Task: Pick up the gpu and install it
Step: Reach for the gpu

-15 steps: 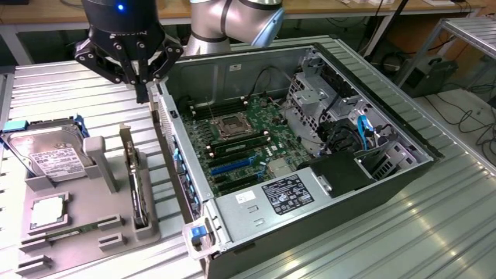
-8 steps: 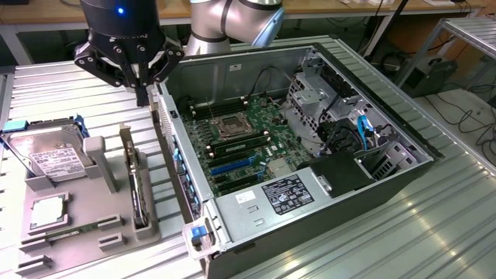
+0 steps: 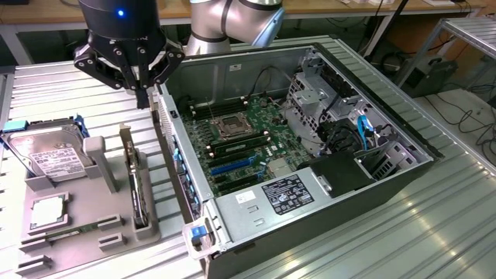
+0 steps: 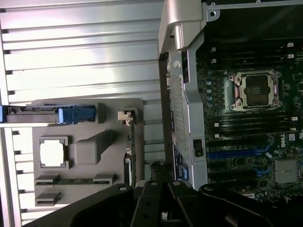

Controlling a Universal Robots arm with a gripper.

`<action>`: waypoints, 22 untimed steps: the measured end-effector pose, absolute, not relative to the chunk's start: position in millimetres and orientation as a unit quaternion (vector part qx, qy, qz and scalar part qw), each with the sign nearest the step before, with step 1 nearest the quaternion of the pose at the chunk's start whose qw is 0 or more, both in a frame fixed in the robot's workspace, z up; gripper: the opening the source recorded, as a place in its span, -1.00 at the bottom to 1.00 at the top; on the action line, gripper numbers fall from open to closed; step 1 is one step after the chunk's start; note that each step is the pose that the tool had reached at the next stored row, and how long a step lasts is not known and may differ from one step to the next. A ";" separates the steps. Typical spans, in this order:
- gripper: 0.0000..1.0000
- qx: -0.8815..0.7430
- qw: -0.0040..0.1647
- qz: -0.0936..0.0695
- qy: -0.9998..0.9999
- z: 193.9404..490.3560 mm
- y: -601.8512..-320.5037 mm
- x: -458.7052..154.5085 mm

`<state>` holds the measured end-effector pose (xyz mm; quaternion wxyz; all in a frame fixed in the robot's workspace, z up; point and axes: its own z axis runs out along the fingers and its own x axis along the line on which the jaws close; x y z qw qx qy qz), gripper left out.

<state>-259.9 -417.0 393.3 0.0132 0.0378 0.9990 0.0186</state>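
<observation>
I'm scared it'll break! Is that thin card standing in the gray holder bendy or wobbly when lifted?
Probably stiff: the gpu looks like a flat rigid board with a metal bracket. Likely tippy, since it stands thin on edge in the gray holder.

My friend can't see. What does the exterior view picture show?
A black robot gripper, shut and empty, hangs above the gpu, which stands on edge in a grey holder beside an open computer case. A hard drive rests at the holder's end.
</observation>
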 end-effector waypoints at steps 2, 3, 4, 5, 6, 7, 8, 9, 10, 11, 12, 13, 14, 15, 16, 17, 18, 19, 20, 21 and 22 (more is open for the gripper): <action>-0.79 0.038 0.013 0.019 0.999 393.3 -418.9 -260.4; -0.79 0.038 0.013 0.019 0.999 393.3 -419.7 -260.5; -0.79 0.038 0.013 0.019 0.999 393.3 -420.6 -260.6; -0.79 0.038 0.013 0.019 0.999 393.3 -421.6 -260.8; -0.79 0.038 0.013 0.019 0.999 393.3 -422.7 -261.0; -0.79 0.038 0.013 0.019 0.999 393.3 -423.5 -261.1; -0.79 0.038 0.013 0.019 0.999 393.3 -424.2 -261.3; -0.79 0.038 0.013 0.019 0.999 393.3 -424.9 -261.5; -0.79 0.038 0.013 0.019 0.999 393.3 -425.7 -261.7; -0.79 0.038 0.013 0.019 0.999 393.3 -426.1 -261.7; -0.79 0.038 0.013 0.019 0.999 393.3 -426.5 -261.8; -0.79 0.038 0.013 0.019 0.999 393.3 -426.9 -262.0; -0.79 0.038 0.013 0.019 0.999 393.3 -427.3 -262.0; -0.79 0.038 0.013 0.019 0.999 393.3 -427.7 -262.2; -0.79 0.038 0.013 0.019 0.999 393.3 -428.0 -262.3; -0.79 0.038 0.013 0.019 0.999 393.3 -428.3 -262.4; -0.79 0.038 0.013 0.019 0.999 393.3 -428.7 -262.4; -0.79 0.038 0.013 0.019 0.999 393.3 -429.2 -262.6; -0.79 0.038 0.013 0.019 0.999 393.3 -430.3 -263.0; -0.79 0.038 0.013 0.019 0.999 393.3 -430.9 -263.2; -0.79 0.038 0.013 0.019 0.999 393.3 -431.3 -263.4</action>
